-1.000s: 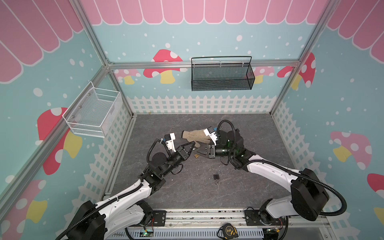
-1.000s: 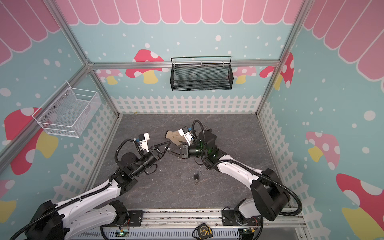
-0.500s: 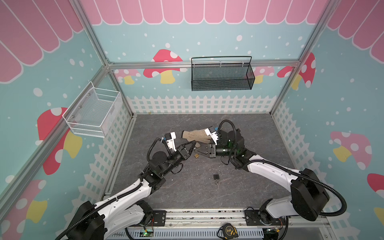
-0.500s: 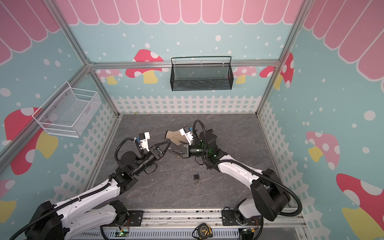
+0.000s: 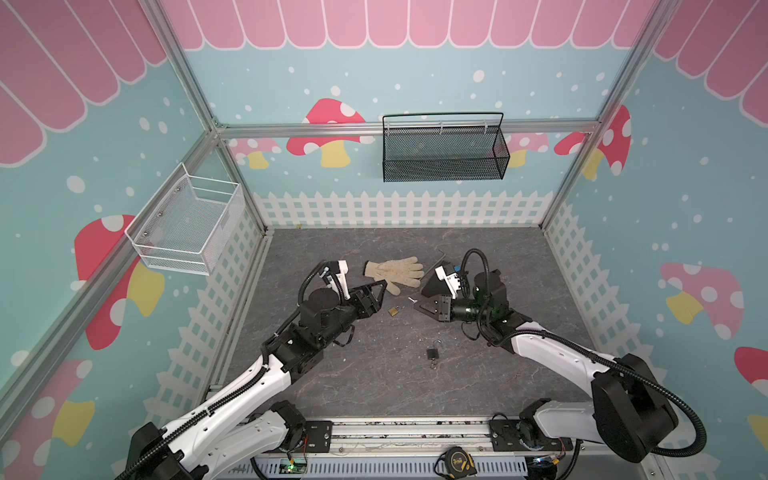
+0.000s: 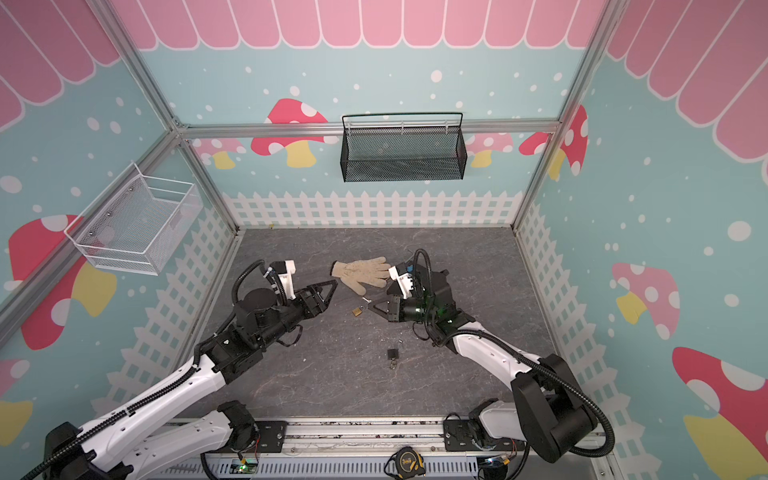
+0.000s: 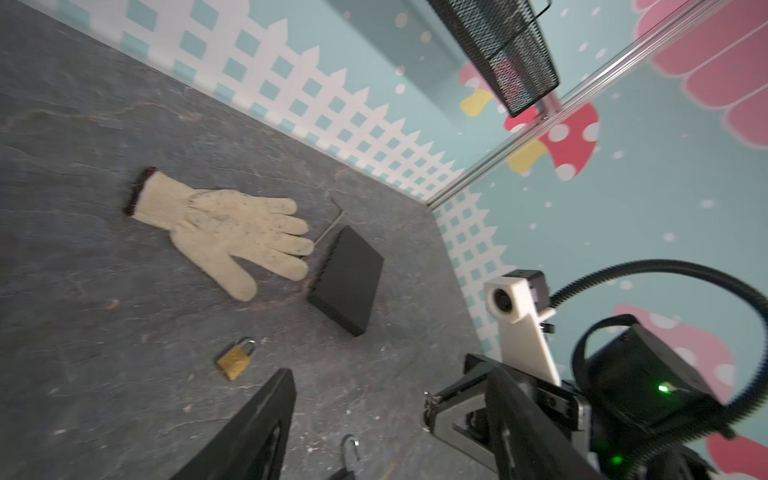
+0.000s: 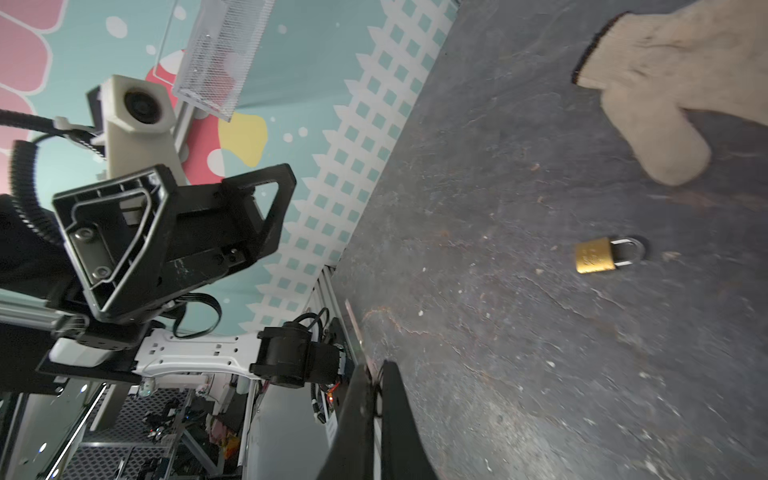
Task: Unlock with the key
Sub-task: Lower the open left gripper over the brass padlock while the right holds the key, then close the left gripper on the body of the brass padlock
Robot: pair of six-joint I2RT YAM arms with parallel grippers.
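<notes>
The brass padlock (image 5: pixel 394 310) lies flat on the grey counter (image 5: pixel 374 386) with its shackle closed. It sits in the gap between the two arms' tips and touches neither. The key (image 5: pixel 411 299) — a small silver sliver — sticks out from the right fingers (image 5: pixel 432 308), which are pressed together on it. It is near the padlock, just to the right of it in both top views, and not in it. The right wrist view shows those fingers squeezed tight, with the padlock (image 8: pixel 594 259) ahead of them on the counter. The left fingers (image 5: pixel 372 291) stand spread wide and hold nothing (in the left wrist view one finger shows on each side of bare counter, the padlock (image 7: pixel 235 359) just beyond them). A pale work glove (image 5: pixel 395 271) lies behind the padlock, its thumb nearest it, not touching. By the glove's fingertips sits a flat black box (image 7: pixel 347 286), with a thin bent metal rod (image 7: pixel 328 224) beside it. Nearer the robot lies a black padlock (image 5: pixel 432 354) — its shackle open.
</notes>
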